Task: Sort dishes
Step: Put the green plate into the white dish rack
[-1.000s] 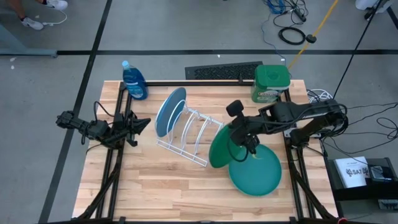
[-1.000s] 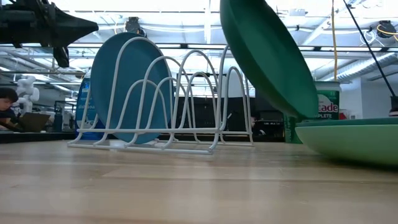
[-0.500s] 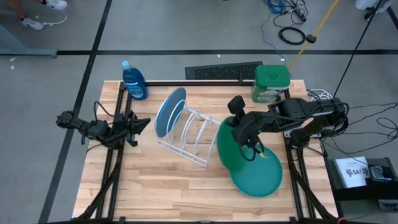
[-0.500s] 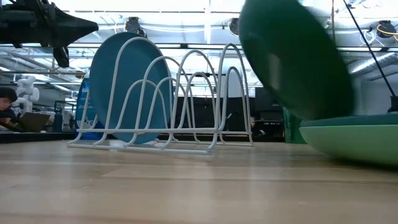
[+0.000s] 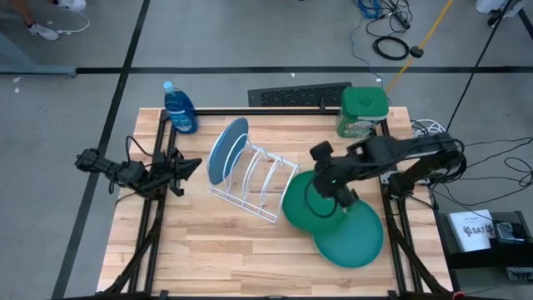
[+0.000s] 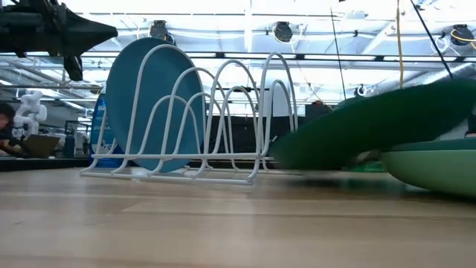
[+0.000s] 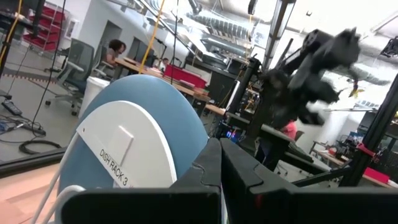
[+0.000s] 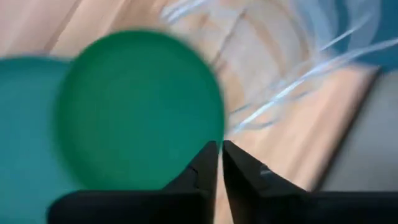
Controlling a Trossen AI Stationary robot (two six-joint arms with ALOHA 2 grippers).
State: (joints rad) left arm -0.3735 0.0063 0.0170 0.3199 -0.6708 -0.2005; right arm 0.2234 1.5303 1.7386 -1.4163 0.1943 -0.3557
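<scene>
Nearest, at five o'clock on the counter [image 5: 233, 242], the teal plate [image 5: 354, 242] lies flat; the dark green plate [image 5: 304, 204] leans on its rim. Just above, the right pincer [image 5: 343, 198] is nearly closed, empty. The blue plate [image 5: 226, 148] stands in the white rack [image 5: 262, 179]. At nine o'clock the left pincer [image 5: 190, 167] is closed, empty

Bright, even overhead light — motion blur on the dark green plate [image 6: 372, 126] — glaring ceiling lamps.

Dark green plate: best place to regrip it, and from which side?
Judging by pose, take the dark green plate at its raised rim away from the white rack. It lies tilted, its far edge propped on the teal plate, so the right gripper could pinch there from above.
</scene>
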